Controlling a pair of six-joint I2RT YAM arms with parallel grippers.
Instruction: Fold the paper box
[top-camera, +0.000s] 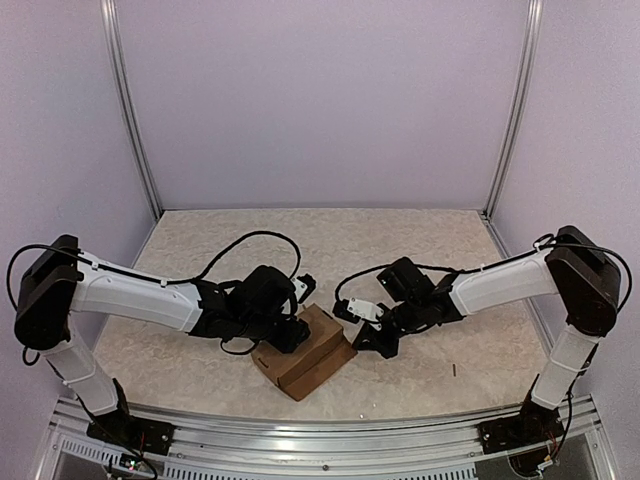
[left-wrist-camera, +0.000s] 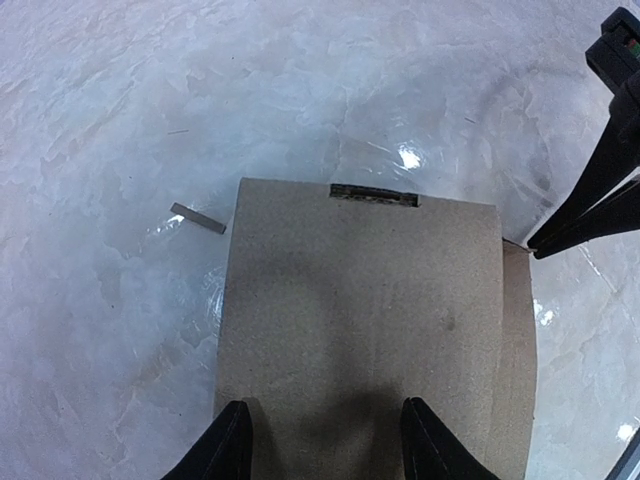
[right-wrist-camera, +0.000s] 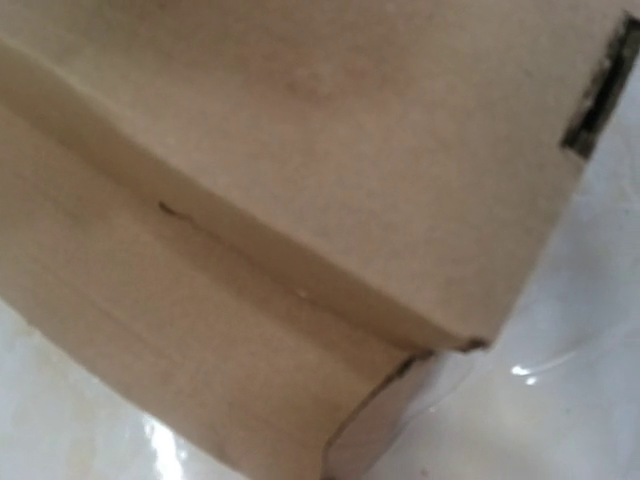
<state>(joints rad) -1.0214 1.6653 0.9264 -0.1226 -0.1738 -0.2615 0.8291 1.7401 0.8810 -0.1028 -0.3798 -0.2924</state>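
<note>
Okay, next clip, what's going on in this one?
A robot is folding a brown paper box on the table. The box is not fully closed yet, with a slot showing at the far edge of its top. The left pincer is open, with its fingers over the top of the box. The right pincer is shut, its tip at the box's side near a corner.

Plain panel walls (top-camera: 320, 100) and aluminium rails (top-camera: 131, 110) mark a robotics lab cell.

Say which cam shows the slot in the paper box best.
Left wrist: the slot lies whole and sharp at the paper box top's far edge. Right wrist catches it cropped, blurred, at frame right. Top external shows the box, but the slot is too small to tell.
</note>
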